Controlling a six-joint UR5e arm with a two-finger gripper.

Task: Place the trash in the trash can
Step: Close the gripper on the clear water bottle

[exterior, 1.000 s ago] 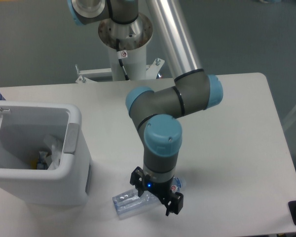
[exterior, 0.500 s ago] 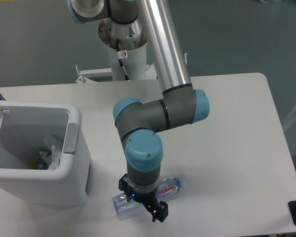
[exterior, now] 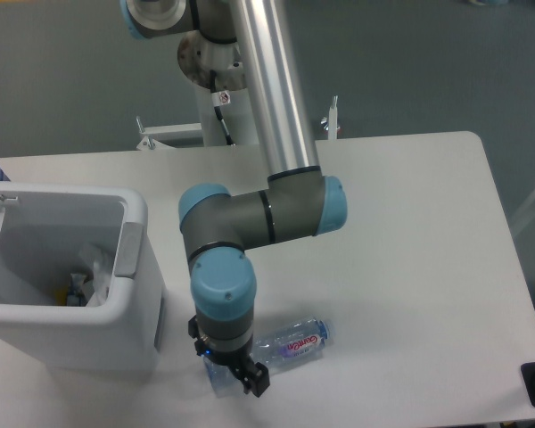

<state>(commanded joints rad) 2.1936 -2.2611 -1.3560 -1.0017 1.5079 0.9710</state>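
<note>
Bottle point(exterior: 290, 341) lies on its side on the white surface point(exterior: 410, 241), near the front edge, cap pointing right and the purple-red label facing up. Its base end sits under the hand point(exterior: 232, 374), which hangs low over it. The fingers are apart: they show on either side of the wrist from this angle. The white wrapper point(exterior: 96, 267) appears to lie already inside the trash can point(exterior: 129, 308), beside something small and yellow-blue that we cannot identify. The can stands at the left of the surface, just beside the hand.

Risks, as we judge them: the hand is over the bottle's base end rather than its middle, so a grasp there could let the crushed, slippery plastic pivot or slide out on the lift. The can's wall is close on the left, so a low carry could knock the bottle against the rim.

Compared with half a second ago, the arm has swung left, and the hand has shifted from over the bottle's middle to its base end. The bottle itself has not moved, and more of its label now shows.
</note>
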